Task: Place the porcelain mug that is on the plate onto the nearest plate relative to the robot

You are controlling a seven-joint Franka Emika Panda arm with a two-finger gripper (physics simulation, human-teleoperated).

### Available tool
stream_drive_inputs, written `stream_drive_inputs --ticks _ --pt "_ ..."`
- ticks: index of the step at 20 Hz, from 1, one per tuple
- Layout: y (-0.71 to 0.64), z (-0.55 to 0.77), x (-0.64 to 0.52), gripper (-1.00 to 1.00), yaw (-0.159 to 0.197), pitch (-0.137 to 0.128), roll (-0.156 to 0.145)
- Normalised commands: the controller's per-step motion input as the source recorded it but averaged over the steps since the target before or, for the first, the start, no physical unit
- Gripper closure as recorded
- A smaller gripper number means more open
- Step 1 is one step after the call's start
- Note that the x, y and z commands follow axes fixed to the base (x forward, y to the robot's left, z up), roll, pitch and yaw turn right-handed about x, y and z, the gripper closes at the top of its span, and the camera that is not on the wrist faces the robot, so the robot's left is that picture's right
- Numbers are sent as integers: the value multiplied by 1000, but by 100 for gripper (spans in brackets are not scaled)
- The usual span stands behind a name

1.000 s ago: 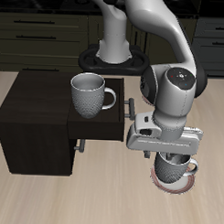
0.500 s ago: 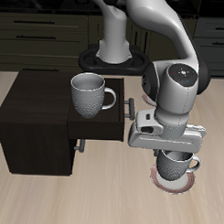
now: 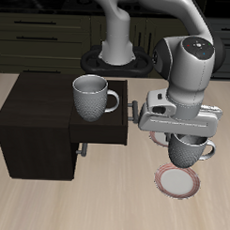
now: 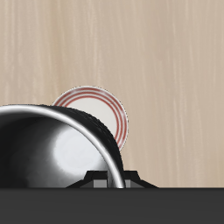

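Note:
My gripper (image 3: 187, 140) is shut on the rim of the porcelain mug (image 3: 189, 150), pale grey-white with a dark inside, and holds it upright in the air above the plate (image 3: 178, 181), a small saucer with a reddish-brown rim near the table's front edge. The mug is clear of the saucer. In the wrist view the mug's dark inside (image 4: 48, 153) fills the view close up, with the bare saucer (image 4: 112, 108) on the table beyond it. Another saucer shows partly behind the mug in the exterior view.
A look-alike mug (image 3: 91, 95) stands in the pulled-out drawer of a dark wooden cabinet (image 3: 32, 123), beside my arm. The robot's base (image 3: 114, 59) is at the back. Light wood table (image 3: 105, 196) lies around the saucer.
The gripper has risen with the mug, lifting it off the saucer, which now lies bare. The other mug has not moved.

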Motion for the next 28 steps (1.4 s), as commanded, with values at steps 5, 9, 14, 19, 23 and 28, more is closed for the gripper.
stream_drive_inputs --ticks 5,9,14,19,23,28 --pt "-73 472 -241 100 3 -62 17" --pt "31 319 -143 100 18 -45 11" --pt "6 -31 -88 100 15 -11 -4" --pt "13 -104 -304 100 -4 0 0" --pt "36 9 -510 100 13 -12 -21" --pt "79 -149 -491 100 20 4 5"
